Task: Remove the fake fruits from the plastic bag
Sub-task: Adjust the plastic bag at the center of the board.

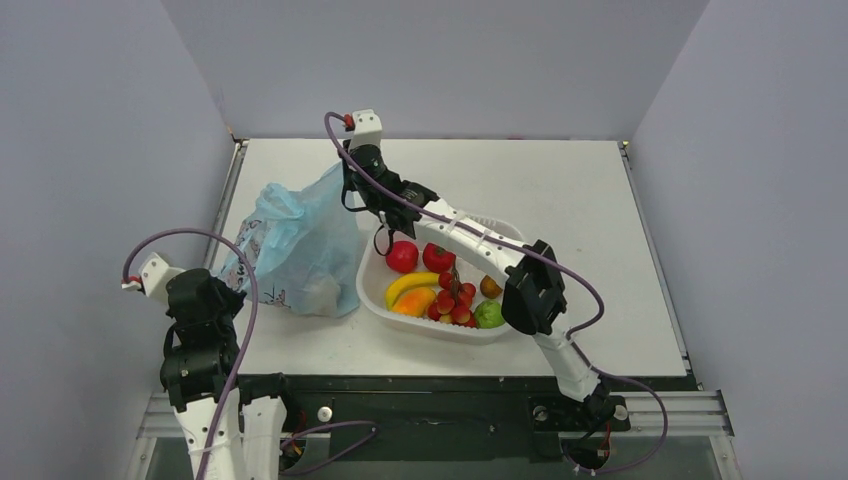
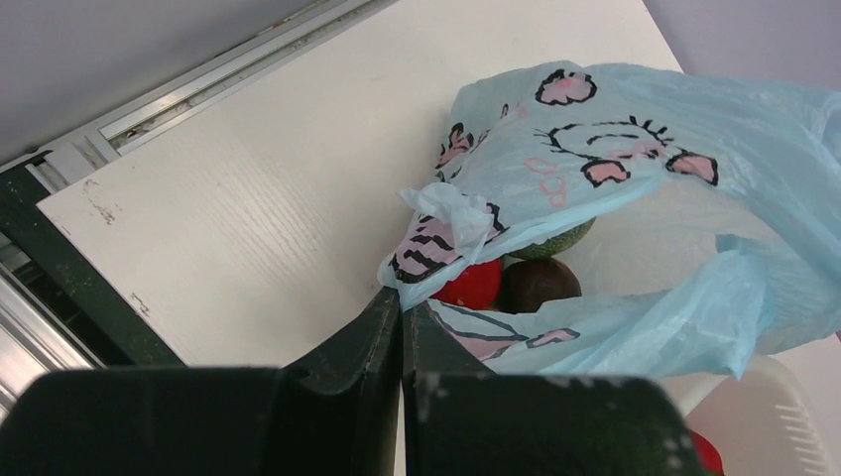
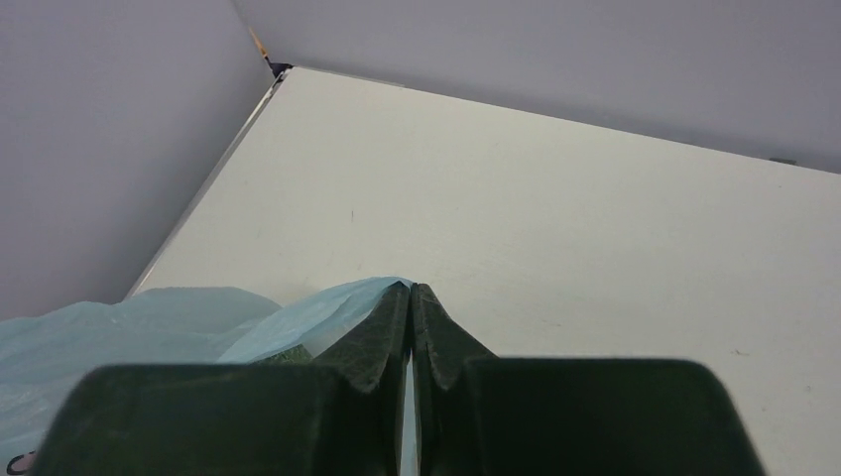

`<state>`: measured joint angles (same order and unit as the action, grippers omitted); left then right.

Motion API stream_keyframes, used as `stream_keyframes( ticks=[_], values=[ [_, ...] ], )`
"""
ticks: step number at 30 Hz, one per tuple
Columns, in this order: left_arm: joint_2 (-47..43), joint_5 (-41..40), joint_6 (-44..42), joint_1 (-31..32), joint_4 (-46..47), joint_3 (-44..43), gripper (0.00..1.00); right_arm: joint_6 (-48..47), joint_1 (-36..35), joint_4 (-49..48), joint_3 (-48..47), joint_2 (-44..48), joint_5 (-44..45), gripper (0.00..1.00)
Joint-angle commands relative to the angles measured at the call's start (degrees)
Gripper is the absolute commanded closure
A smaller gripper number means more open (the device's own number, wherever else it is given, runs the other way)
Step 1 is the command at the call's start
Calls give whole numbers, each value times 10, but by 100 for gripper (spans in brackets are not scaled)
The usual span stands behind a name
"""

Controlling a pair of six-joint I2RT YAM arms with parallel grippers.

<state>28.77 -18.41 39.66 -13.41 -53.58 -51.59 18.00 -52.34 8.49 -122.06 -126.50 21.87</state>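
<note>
The light-blue plastic bag point(image 1: 290, 240) with a pink-and-dark cartoon print lies left of the white tub. My left gripper point(image 2: 402, 297) is shut on the bag's near edge point(image 2: 436, 223), at its lower left corner in the top view point(image 1: 234, 285). My right gripper point(image 3: 410, 288) is shut on the bag's far top edge point(image 3: 327, 307) and holds it up point(image 1: 346, 188). Through the bag's mouth I see a red fruit point(image 2: 474, 285), a dark brown round fruit point(image 2: 540, 283) and a strip of green netted melon point(image 2: 555, 241). The melon also peeks out in the right wrist view point(image 3: 288, 354).
The white tub point(image 1: 375, 300) stands right of the bag and touches it. It holds a red round fruit point(image 1: 402, 256), a tomato point(image 1: 438, 257), a yellow banana point(image 1: 408, 286), a red grape bunch point(image 1: 455, 300) and a green fruit point(image 1: 489, 314). Grey walls enclose the table.
</note>
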Motion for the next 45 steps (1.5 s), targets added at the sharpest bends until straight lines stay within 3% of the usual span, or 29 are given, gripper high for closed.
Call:
stream_keyframes(
  ticks=[1,5,10,14,19,26,33,36,42,43,45],
  values=[
    [4,16,-31,-1,23,-17,100,-1,16,-6,-56,-4,-20,100],
    [11,120,-57,0,60,-11,100,-7,12,1,-63,0,-60,96],
    [9,267,-78,0,101,12,100,-23,12,53,-20,59,-151,54],
    [2,316,-84,0,129,34,100,-24,8,66,63,132,-237,38],
    [-3,359,-85,-1,163,57,100,11,-24,65,148,205,-202,27],
    [-1,378,-85,-1,171,67,100,255,-62,45,219,221,-98,20],
    [0,391,-90,-1,167,64,100,346,-95,-26,280,204,-57,16],
    [5,393,-90,-2,168,65,100,338,-93,-26,275,186,-73,26],
    [18,362,-90,-1,152,58,93,280,-101,-126,382,229,-140,75],
    [19,358,-90,-1,149,59,92,274,-101,-146,409,233,-158,94],
    [19,345,-88,-2,147,60,89,270,-102,-171,441,239,-183,100]
  ],
)
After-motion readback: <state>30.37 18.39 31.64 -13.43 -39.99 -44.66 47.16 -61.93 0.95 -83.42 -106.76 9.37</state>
